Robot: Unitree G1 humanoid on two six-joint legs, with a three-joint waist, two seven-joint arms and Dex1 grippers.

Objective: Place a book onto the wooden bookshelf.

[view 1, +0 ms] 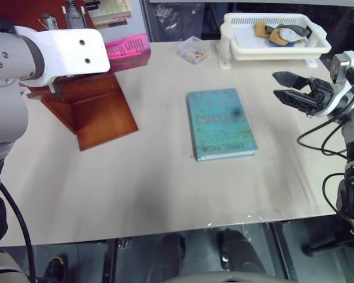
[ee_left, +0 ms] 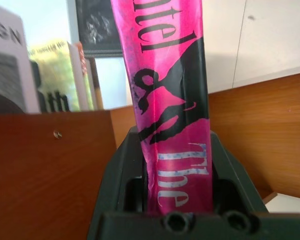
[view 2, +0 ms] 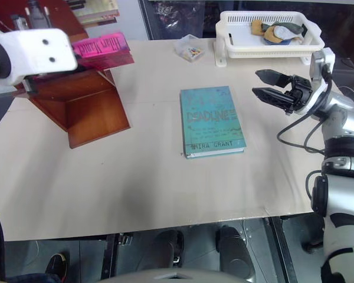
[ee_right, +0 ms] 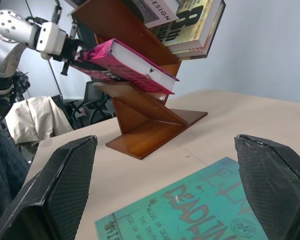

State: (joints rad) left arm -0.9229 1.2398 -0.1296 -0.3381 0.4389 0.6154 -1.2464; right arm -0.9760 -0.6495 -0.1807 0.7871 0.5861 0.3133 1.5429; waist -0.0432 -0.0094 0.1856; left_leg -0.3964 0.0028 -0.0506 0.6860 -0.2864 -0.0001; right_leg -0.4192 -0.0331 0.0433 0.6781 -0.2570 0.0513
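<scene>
The desk (view 1: 165, 194) is carrying the bookshelf (ee_right: 140, 125), which is standing just ahead of the left hand (ee_left: 177, 200). That hand's fingers are flanking the book (ee_right: 127, 65) lying on a slanted shelf panel; whether they are gripping it I cannot tell. The right hand (view 2: 270, 84) is hovering wide open and empty, beside the teal book (view 2: 212, 121).
</scene>
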